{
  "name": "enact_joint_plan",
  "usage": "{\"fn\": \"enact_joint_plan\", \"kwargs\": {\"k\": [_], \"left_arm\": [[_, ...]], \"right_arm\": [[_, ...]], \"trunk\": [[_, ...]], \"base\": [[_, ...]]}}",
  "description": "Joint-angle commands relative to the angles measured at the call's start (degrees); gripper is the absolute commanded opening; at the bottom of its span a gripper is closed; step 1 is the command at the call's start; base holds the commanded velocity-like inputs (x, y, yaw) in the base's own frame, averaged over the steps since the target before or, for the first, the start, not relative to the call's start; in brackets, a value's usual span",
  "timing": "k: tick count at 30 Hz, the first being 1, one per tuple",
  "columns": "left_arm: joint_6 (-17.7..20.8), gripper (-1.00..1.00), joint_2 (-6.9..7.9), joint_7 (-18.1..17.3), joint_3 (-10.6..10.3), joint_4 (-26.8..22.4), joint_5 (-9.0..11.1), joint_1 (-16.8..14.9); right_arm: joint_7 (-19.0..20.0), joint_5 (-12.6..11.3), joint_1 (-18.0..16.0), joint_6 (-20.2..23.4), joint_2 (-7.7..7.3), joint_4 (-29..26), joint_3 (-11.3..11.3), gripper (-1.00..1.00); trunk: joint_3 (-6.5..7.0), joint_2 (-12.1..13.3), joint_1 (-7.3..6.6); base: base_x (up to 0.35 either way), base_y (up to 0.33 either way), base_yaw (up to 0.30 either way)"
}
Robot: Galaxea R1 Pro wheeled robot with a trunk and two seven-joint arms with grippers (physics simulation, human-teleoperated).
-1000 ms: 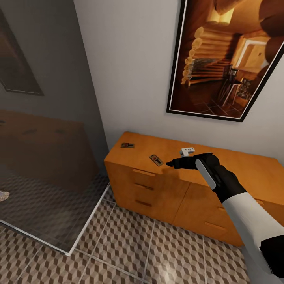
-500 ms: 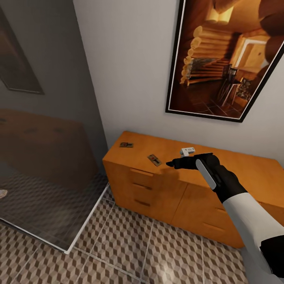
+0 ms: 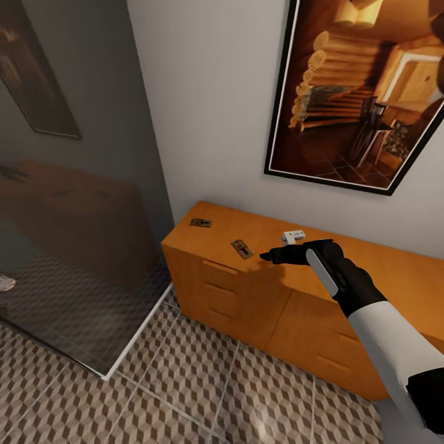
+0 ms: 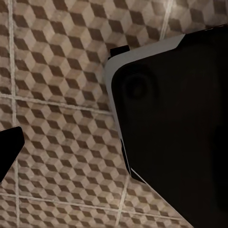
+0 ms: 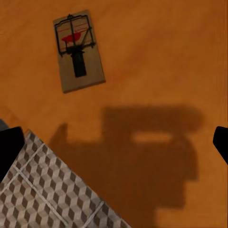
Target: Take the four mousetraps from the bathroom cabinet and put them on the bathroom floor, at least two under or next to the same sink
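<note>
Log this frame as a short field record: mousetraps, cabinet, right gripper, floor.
mousetraps seen: two on the cabinet top, near mousetrap, far mousetrap toward the wall
cabinet: drawers closed
right gripper: above the cabinet top beside the near mousetrap, holding nothing; open in the right wrist view
other: small white part on the right gripper
bathroom floor: no mousetraps on the visible tiles
</note>
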Motion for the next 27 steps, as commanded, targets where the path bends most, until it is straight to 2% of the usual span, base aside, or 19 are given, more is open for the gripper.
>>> {"fn": "enact_joint_plan", "kwargs": {"k": [1,12,15,23,27], "left_arm": [[-0.3,1.0,-0.04,-0.1,-0.5,0.2,0.4,-0.1],[-0.3,1.0,-0.01,-0.1,-0.4,0.2,0.5,-0.1],[-0.3,1.0,-0.01,-0.1,-0.4,0.2,0.5,-0.1],[-0.3,1.0,-0.02,-0.2,-0.5,0.2,0.5,-0.1],[-0.3,1.0,-0.03,-0.2,-0.5,0.2,0.5,-0.1]], "right_arm": [[0.4,0.4,0.0,0.2,-0.06,0.0,0.1,1.0],[0.4,0.7,0.0,0.2,-0.06,-0.1,0.1,1.0],[0.3,1.6,0.0,0.2,-0.03,-0.1,0.1,1.0],[0.3,6.2,0.0,0.3,0.05,-0.1,0.0,1.0],[0.3,7.0,0.0,0.3,-0.02,-0.1,-0.2,1.0]], "trunk": [[-0.17,-0.1,0.03],[-0.56,-0.1,0.03],[-0.57,-0.1,0.03],[-0.57,-0.1,0.03],[-0.57,-0.1,0.03]], "base": [[0.0,-0.043,0.179],[0.0,-0.011,0.095],[0.0,-0.001,0.008],[0.0,0.0,0.002],[0.0,0.0,0.0]]}}
